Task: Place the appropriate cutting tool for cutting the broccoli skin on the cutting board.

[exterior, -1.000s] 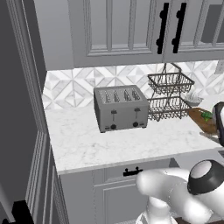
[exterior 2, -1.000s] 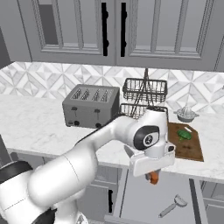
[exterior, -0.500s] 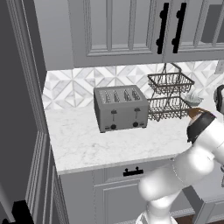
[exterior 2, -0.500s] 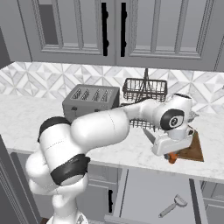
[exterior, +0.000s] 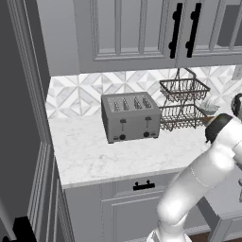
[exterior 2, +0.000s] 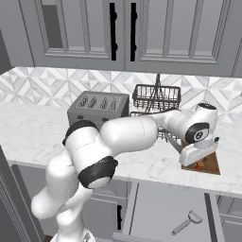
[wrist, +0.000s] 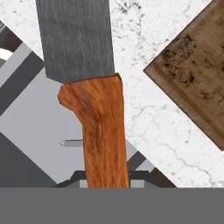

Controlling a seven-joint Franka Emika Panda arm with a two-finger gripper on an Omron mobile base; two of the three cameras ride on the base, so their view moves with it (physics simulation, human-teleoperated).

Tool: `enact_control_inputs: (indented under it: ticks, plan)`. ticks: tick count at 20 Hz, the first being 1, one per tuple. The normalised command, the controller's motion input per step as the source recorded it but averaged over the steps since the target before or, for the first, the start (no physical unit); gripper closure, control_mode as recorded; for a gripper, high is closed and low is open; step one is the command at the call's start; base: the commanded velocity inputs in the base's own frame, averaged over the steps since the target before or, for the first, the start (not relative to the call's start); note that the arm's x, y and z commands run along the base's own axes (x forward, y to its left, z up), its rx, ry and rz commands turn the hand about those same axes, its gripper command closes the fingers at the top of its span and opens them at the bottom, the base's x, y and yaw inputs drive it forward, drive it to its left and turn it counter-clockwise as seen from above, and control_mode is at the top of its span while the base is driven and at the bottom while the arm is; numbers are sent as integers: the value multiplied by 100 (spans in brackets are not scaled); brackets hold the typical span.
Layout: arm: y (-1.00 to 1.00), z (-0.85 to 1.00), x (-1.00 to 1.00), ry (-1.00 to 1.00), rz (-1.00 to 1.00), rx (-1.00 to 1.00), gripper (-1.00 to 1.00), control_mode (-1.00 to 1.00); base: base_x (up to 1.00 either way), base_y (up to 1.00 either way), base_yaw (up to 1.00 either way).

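Orange-handled cutting tool (wrist: pixel 98 87) rises from the claw (wrist: pixel 105 181), beside the cutting board (wrist: pixel 197 87).

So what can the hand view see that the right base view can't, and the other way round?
The hand view gives a close look at the cutting tool: its flat grey blade and its orange-brown wooden handle running down into the claw. The right base view gives the bigger kitchen: the toaster, the wire basket, the cupboard doors and the white arm reaching across. Both show the brown cutting board, the marble counter and the open drawer below it.
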Motion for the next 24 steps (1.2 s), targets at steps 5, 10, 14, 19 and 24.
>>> enact_control_inputs:
  ticks: [5, 10, 14, 19, 24]
  plan:
    - [-33, 2, 51, -2, 0, 0, 100, -100, 0, 0, 0]
    - [-42, 1, 79, 1, 0, 0, 100, -100, 0, 0, 0]
    - [-9, -61, 51, 0, 0, -2, 100, -100, 0, 0, 0]
    - [-15, -61, 44, 0, 0, 0, 100, -100, 0, 0, 0]
    - [-22, -61, 17, -1, 0, -1, 100, -100, 0, 0, 0]
